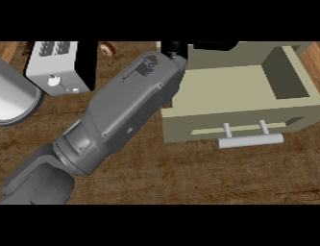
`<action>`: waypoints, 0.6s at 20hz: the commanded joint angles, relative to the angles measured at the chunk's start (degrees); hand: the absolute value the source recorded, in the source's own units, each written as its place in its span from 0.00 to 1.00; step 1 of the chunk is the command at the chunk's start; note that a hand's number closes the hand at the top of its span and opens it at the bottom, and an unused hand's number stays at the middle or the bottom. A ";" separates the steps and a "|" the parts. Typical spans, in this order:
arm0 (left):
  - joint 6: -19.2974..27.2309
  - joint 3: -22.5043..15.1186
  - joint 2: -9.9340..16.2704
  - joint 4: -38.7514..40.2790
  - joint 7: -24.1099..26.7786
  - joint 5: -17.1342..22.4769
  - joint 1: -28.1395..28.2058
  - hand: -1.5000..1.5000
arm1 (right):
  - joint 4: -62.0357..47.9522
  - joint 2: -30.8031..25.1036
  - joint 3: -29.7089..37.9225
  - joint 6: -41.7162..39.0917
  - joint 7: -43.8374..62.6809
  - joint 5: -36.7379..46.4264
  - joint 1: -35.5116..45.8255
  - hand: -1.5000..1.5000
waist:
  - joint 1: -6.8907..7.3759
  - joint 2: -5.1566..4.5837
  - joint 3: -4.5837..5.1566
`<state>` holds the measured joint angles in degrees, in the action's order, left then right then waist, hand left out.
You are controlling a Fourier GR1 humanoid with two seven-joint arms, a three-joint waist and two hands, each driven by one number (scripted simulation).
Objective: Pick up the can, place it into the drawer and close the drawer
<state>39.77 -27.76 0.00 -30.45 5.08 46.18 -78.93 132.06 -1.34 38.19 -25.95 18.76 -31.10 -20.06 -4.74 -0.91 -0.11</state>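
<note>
The beige drawer (240, 86) stands pulled open at the right, its inside bare where it shows, with a grey bar handle (251, 140) on its front. My left forearm crosses the view from the lower left. Its black hand (174, 49) is at the drawer's far left corner, cut off by the view's top edge. The view's top edge cuts off most of the hand, so its fingers do not show. I see no can anywhere; whether the hand holds it is hidden.
A white box-shaped appliance (55, 67) with a dark side stands at the far left. A small brown object (107, 47) lies beside it at the top edge. A big light grey cylinder (3, 89), standing on the counter, fills the left edge. The counter (212, 178) is wooden.
</note>
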 commanded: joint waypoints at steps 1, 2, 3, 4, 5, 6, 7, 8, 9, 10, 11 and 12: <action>-0.28 -1.95 0.00 2.92 2.23 2.10 0.62 0.00 | 0.54 -0.58 0.93 0.08 0.62 -1.10 -0.32 0.00 | -0.01 -0.02 0.01; 2.36 -4.30 0.00 0.89 -0.30 3.43 -0.83 0.00 | 0.62 1.26 -1.50 0.06 -0.33 1.83 -0.64 0.00 | -0.21 0.04 -0.02; 0.73 -3.58 0.00 3.82 2.22 2.98 -0.30 0.00 | 0.05 0.30 -1.01 0.94 -0.06 1.30 2.01 0.00 | -0.31 -0.30 -0.01; 2.94 -5.06 0.00 3.16 0.20 3.43 -1.57 0.00 | -1.14 -0.59 -0.94 0.66 0.54 1.36 2.17 0.00 | -0.08 -0.12 -0.02; 2.42 -5.24 0.00 3.55 0.39 3.75 -1.74 0.00 | -2.30 -4.08 1.41 1.96 2.09 -0.74 3.51 0.00 | -0.21 -0.16 -0.01; 3.28 -5.41 0.00 3.95 1.43 4.35 -0.21 0.00 | 1.16 1.01 0.13 -0.80 -0.36 -0.73 -1.05 0.00 | -0.93 -0.05 -0.03; 4.61 -5.08 0.00 4.01 -1.09 4.97 -4.15 0.00 | 1.41 -0.25 -0.32 0.39 1.32 -0.56 0.33 0.00 | -0.54 -0.02 -0.01; 4.47 -5.91 0.00 4.26 0.83 5.80 -2.07 0.00 | 0.58 0.18 -1.69 1.23 1.14 2.10 2.25 0.00 | -1.14 -0.49 -0.03; 4.27 -5.27 0.00 5.01 4.65 5.70 0.20 0.00 | -0.28 0.75 -0.51 -1.69 -0.87 0.27 -0.35 0.00 | -1.78 -0.49 -0.06; 5.08 -5.16 0.00 5.15 1.54 6.69 -2.45 0.00 | 1.29 -0.22 -1.32 0.53 1.67 0.49 1.27 0.00 | -0.78 -0.29 -0.01; 3.28 -5.37 0.00 5.20 4.72 6.62 0.27 0.00 | 1.42 0.05 -0.78 1.78 1.55 0.43 1.95 0.00 | -0.43 -0.31 0.02; 4.78 -5.92 0.00 5.30 2.20 6.39 -2.37 0.00 | -2.41 -1.93 1.51 1.17 -0.32 0.86 3.23 0.00 | 0.37 -0.02 -0.01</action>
<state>43.57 -32.85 0.00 -26.00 7.24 51.64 -80.27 131.94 -1.80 37.98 -25.31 19.33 -30.58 -18.50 -5.23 -1.12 -0.11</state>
